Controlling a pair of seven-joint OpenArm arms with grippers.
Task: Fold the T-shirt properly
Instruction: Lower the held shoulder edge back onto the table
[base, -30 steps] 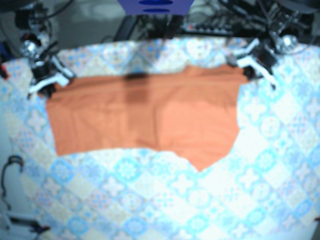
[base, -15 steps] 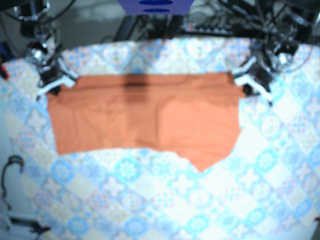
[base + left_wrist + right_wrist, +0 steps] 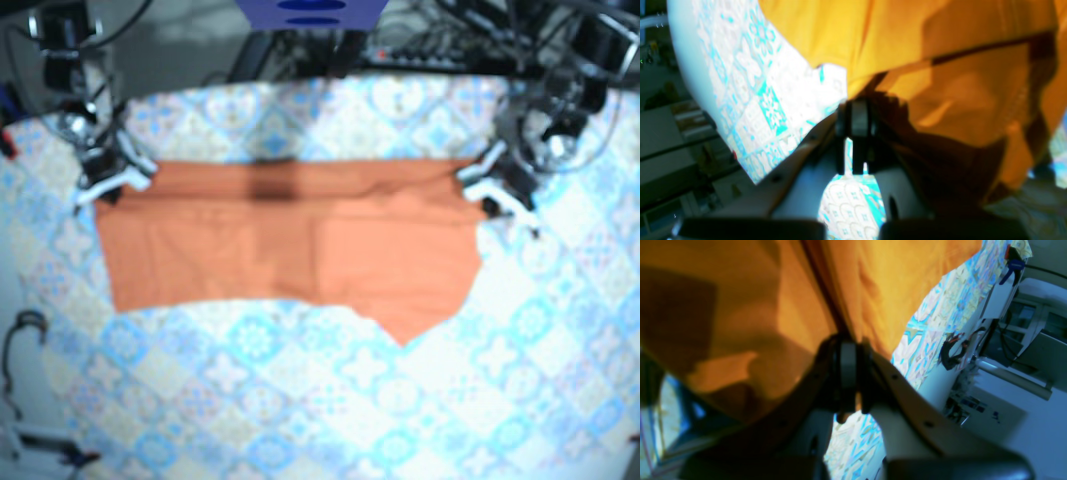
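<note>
I am pinching the orange T-shirt (image 3: 290, 235) at its far edge: the left gripper (image 3: 487, 185) and the right gripper (image 3: 105, 175) are each closed on a corner. Between the jaws the thin cloth is hanging above the patterned tablecloth (image 3: 350, 400). I am expecting it limp, light, easily slipping.

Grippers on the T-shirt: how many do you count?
2. The left gripper pinches the T-shirt at its far right corner in the base view; the right gripper, its far left corner.
</note>
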